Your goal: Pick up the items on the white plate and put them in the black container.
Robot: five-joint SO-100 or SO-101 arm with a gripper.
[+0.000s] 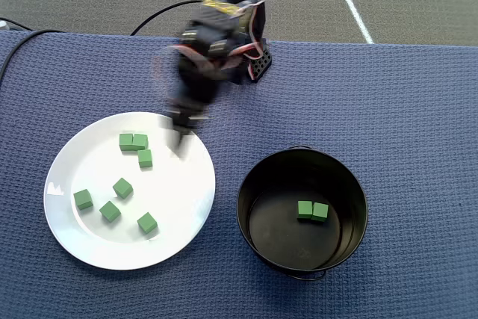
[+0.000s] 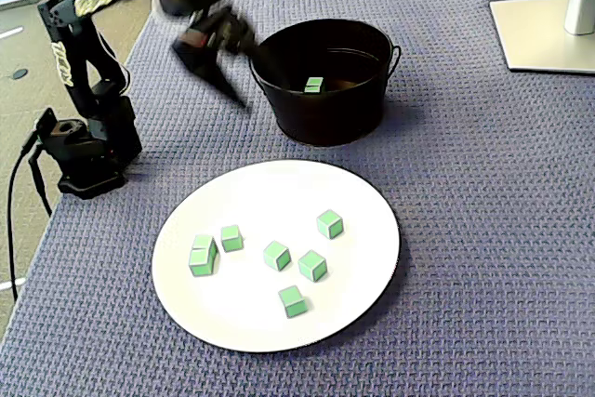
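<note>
Several small green cubes (image 1: 122, 187) lie on the white plate (image 1: 179, 192) at the left of the overhead view, and they also show in the fixed view (image 2: 276, 255) on the plate (image 2: 270, 202). The black container (image 1: 246, 184) stands to the right of the plate and holds two green cubes (image 1: 312, 211). In the fixed view one cube (image 2: 314, 85) shows inside the container (image 2: 325, 118). My gripper (image 1: 179, 140) is blurred by motion above the plate's far right rim. In the fixed view the gripper (image 2: 244, 76) hangs in the air left of the container, jaws apart and empty.
The arm's base (image 2: 88, 155) stands at the cloth's far edge, with a black cable (image 1: 22, 42) running off to the left. A pale monitor foot (image 2: 544, 30) sits at the top right of the fixed view. A blue cloth (image 1: 418, 110) covers the table.
</note>
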